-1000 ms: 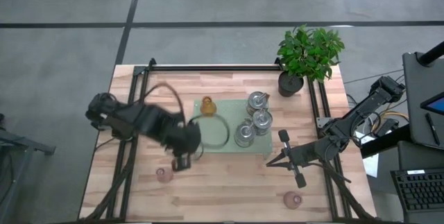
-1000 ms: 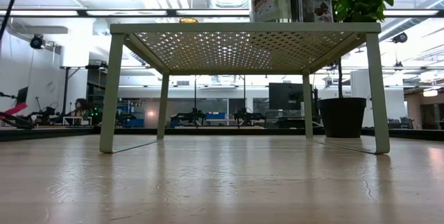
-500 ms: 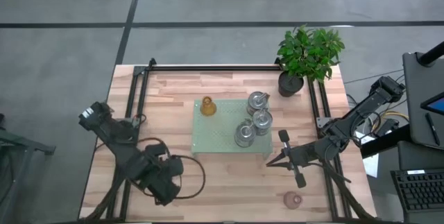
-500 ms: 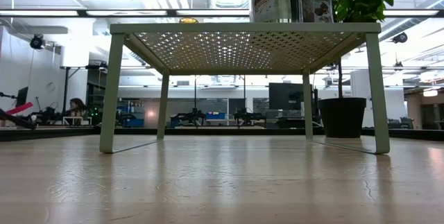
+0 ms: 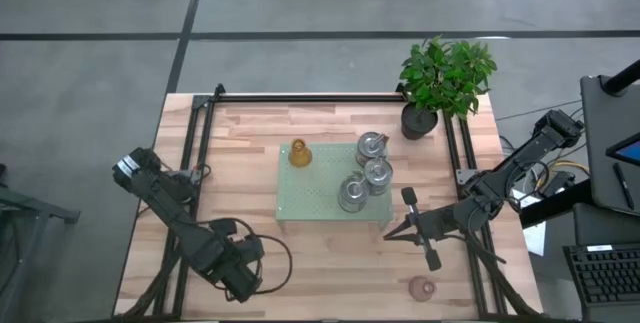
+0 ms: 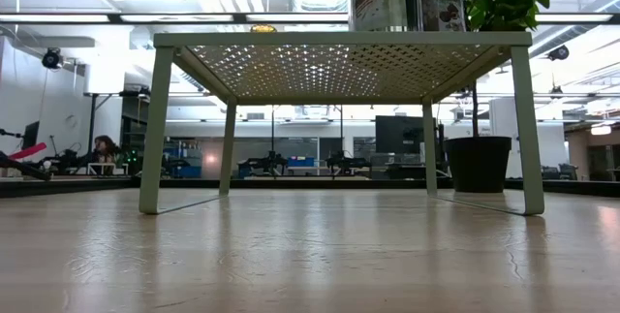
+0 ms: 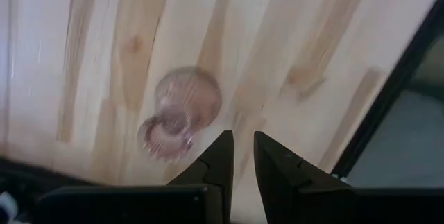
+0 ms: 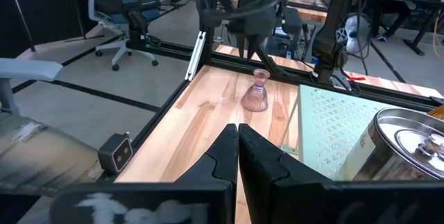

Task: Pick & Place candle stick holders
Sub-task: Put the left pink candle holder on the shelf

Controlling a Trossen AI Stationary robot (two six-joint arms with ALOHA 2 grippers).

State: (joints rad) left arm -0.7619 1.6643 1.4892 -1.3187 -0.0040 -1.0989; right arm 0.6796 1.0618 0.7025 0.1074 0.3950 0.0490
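Observation:
On the green tray (image 5: 310, 198) stand an amber holder (image 5: 298, 153) and three silvery candle tins. One pale pink holder (image 7: 182, 113) stands upright on the wood near the table's left near corner. It also shows in the right wrist view (image 8: 256, 92), but my left arm hides it in the high view. My left gripper (image 7: 241, 141) hovers above and beside it, pointing down, open by a narrow gap and empty. The second pink holder (image 5: 422, 286) stands near the right near corner. My right gripper (image 8: 238, 130) is shut and empty beside the tray's right near corner (image 5: 392, 233).
A potted green plant (image 5: 445, 78) stands at the far right corner. Black rails (image 5: 300, 98) run along the table's far, left and right edges. The tray stands on legs (image 6: 155, 129), with open room beneath it. Bare wood lies between the tray and the near edge.
My left gripper has swung from the tray's left near corner toward the table's near edge. It now hangs over the left pink holder and covers it in the high view. The holders and my right arm have kept still.

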